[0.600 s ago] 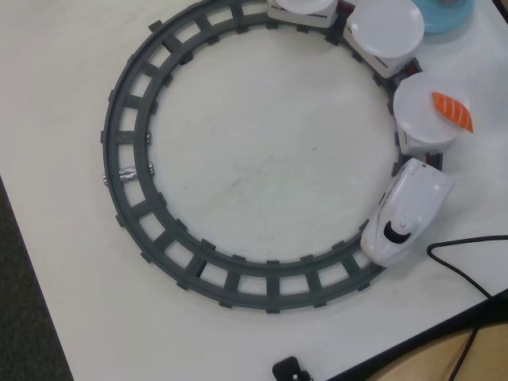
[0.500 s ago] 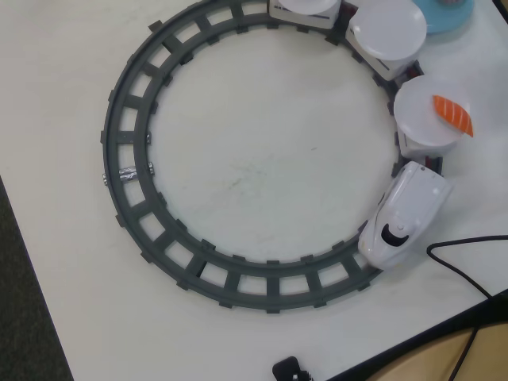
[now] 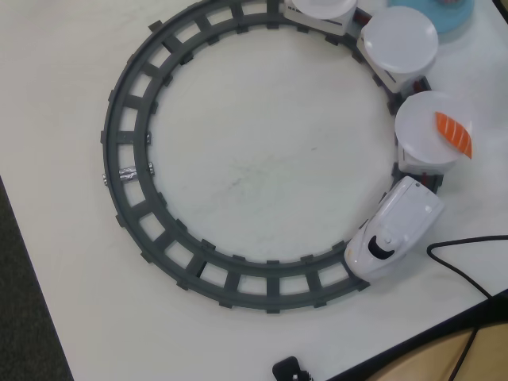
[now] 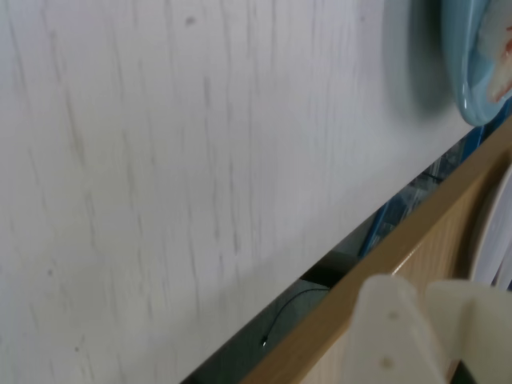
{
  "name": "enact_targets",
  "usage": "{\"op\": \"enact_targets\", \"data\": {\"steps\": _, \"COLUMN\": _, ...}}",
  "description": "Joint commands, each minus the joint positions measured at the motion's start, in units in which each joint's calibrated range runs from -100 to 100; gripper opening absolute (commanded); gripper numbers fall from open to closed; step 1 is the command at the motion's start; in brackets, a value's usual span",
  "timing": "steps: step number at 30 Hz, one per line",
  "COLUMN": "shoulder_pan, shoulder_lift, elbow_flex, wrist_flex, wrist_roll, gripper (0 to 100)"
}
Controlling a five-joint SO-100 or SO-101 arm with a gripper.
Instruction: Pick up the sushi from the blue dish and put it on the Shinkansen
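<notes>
The small red-pink toy sushi piece (image 3: 452,2) shows only as a sliver at the top edge of the overhead view, lying on the round light-blue plastic dish (image 3: 444,21), itself cut off at the top right corner. In the wrist view the blue dish (image 4: 468,64) sits at the top right, blurred, with a pale pink-and-white smear of the sushi (image 4: 496,60) on it, cropped by the frame edge; shape hard to make out.

Just beside the blue dish in the overhead view runs the white toy Shinkansen bullet train (image 3: 394,230) with black windshield, nose lowest in frame, standing on the grey plastic ring track (image 3: 131,171). Between its nose and the dish are three cars topped with round white plates: the nearest to the nose (image 3: 425,127) carries an orange white-striped salmon piece (image 3: 454,133), the middle plate (image 3: 399,40) is bare, the last (image 3: 321,6) is cut off by the top edge. A black cable (image 3: 464,266) lies on the white worktop (image 3: 262,159) just to the right of the train.

The cream plastic fingers (image 4: 420,316) enter the wrist view at bottom right, out of focus and cropped; cannot tell whether they are apart or together. They hold nothing visible and are well apart from the dish. The arm is out of the overhead view.
</notes>
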Motion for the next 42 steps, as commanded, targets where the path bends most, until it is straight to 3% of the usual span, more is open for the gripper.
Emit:
{"op": "enact_targets", "data": {"steps": 1, "shoulder_pan": 0.02, "shoulder_lift": -0.43, "elbow_flex": -0.26, "wrist_flex": -0.12, "wrist_roll": -0.23, "gripper": 2}}
{"op": "enact_targets", "data": {"steps": 12, "shoulder_pan": 0.38, "shoulder_lift": -0.43, "elbow_flex": -0.26, "wrist_flex": -0.12, "wrist_roll": -0.23, "gripper": 2}}
{"op": "enact_targets", "data": {"steps": 17, "shoulder_pan": 8.56, "shoulder_lift": -0.43, "elbow_flex": -0.26, "wrist_flex": 0.05, "wrist_roll": 0.50, "gripper": 2}}
{"op": "enact_targets", "data": {"steps": 20, "shoulder_pan": 7.51, "shoulder_lift": -0.43, "elbow_flex": -1.34, "wrist_flex": -2.18, "wrist_roll": 0.50, "gripper": 2}}
{"op": "enact_targets", "data": {"steps": 28, "shoulder_pan": 7.07, "shoulder_lift": 3.33, "elbow_flex": -21.18, "wrist_flex": 1.50, "wrist_roll": -0.18, "gripper": 12}}
{"op": "enact_targets", "data": {"steps": 33, "shoulder_pan": 4.07, "shoulder_lift": 19.78, "elbow_flex": -39.04, "wrist_flex": 1.84, "wrist_roll": -0.60, "gripper": 13}}
{"op": "enact_targets", "data": {"steps": 42, "shoulder_pan": 3.90, "shoulder_lift": 66.62, "elbow_flex": -79.70, "wrist_flex": 7.15, "wrist_roll": -6.16, "gripper": 13}}
